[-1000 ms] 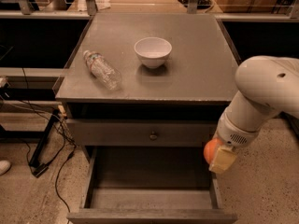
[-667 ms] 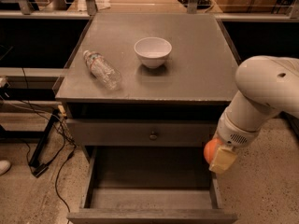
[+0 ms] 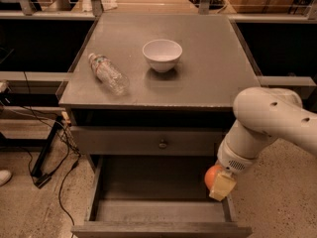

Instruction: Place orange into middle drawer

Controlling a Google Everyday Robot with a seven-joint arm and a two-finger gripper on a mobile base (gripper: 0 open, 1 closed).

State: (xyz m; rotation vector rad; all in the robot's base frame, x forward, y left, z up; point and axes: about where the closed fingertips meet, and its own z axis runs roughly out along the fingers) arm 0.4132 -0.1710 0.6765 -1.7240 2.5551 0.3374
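Pinching orange (image 3: 212,176) in my gripper (image 3: 218,182) over middle drawer's (image 3: 158,229) right wall; I'd shift left, lower, release.

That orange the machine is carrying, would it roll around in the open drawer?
Likely: the orange, gripped by the tool over the middle drawer near its right wall, is round, and the floor looks flat and bare. The low walls should stop it.

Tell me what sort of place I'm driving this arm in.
Probably a lab or workshop test bay: a grey cabinet, its middle drawer open, loose cables on a speckled floor. The gripper holds the orange at the drawer's right side.
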